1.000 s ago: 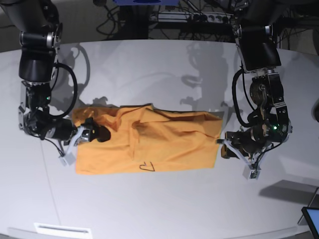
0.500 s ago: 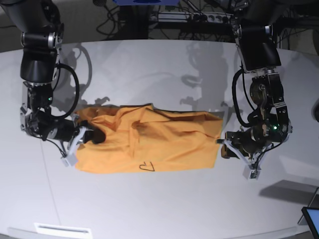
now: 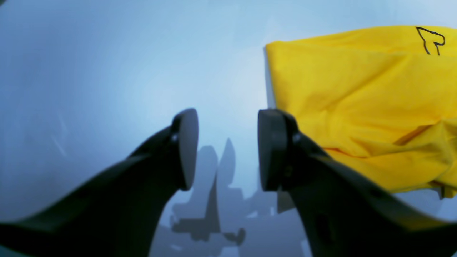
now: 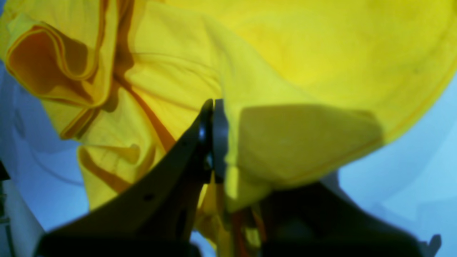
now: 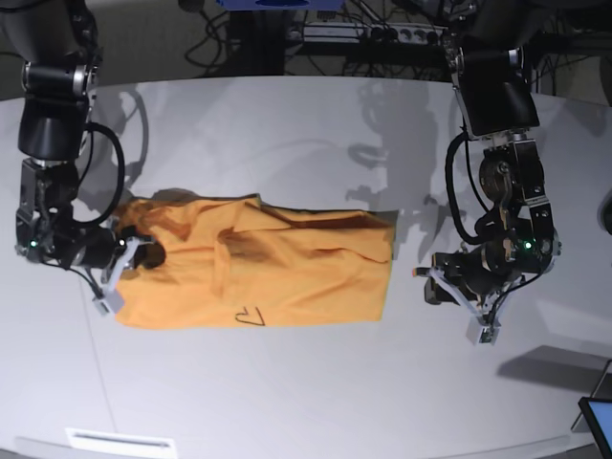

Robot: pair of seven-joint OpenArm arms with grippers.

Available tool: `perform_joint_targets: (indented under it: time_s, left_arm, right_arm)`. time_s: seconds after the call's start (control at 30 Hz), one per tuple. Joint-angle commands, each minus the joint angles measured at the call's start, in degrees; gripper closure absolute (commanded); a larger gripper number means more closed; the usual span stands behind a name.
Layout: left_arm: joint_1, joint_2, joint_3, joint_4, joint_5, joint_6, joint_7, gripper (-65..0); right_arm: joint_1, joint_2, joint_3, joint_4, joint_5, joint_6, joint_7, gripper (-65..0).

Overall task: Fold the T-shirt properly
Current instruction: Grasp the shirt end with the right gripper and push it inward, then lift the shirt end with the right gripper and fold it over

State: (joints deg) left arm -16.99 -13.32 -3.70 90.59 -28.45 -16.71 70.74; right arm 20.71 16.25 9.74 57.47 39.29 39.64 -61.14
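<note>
One T-shirt (image 5: pixel 258 277) lies crumpled on the table (image 5: pixel 306 124), a small dark outline mark (image 5: pixel 251 316) near its 6 o'clock edge; no readable writing shows. At 9 o'clock the right gripper (image 5: pixel 129 263) is clenched on the cloth. At 3 o'clock the left gripper (image 5: pixel 454 296) stands parted, holding nothing, just off the hem.

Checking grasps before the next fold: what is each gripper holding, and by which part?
The right gripper is shut on the T-shirt, pinching bunched fabric at its end. The left gripper is open, holding nothing.
</note>
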Motion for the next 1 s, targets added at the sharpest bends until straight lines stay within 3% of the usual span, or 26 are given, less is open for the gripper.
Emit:
perform_joint_targets:
  time_s: [0.0, 0.23, 0.37, 0.63, 0.83, 0.97]
  left_arm:
    - [-1.5, -0.5, -0.1, 0.8, -0.3, -0.1, -1.2, -27.2]
    - [-1.6, -0.6, -0.5, 0.7, -0.3, -0.1, -1.2, -27.2]
    - [-1.8, -1.3, -0.2, 0.6, -0.3, -0.1, -1.2, -27.2]
    - [-2.1, -1.3, -0.5, 0.5, -0.3, -0.1, -1.2, -27.7]
    - [-2.1, -1.4, -0.6, 0.2, -0.3, -0.1, -1.3, -27.9]
    - [-2.1, -1.4, -0.7, -1.4, -0.3, -0.1, -1.3, -27.9]
  right_arm:
    - [2.1, 1.7, 0.4, 0.8, 0.0, 0.4, 1.1, -0.4]
    - [3.7, 3.5, 2.3, 1.1, -4.7, 0.1, 0.9, -0.3]
    - [3.4, 3.3, 2.6, 5.0, -5.0, -8.1, 0.5, -0.3]
    - [0.8, 0.4, 2.3, 17.7, -5.0, -15.8, -1.4, -0.3]
    - [-0.8, -1.5, 2.0, 24.2, -5.1, -23.6, -2.3, -0.3]
    - [-1.9, -2.0, -1.9, 25.6, -5.2, -30.2, -2.0, -0.3]
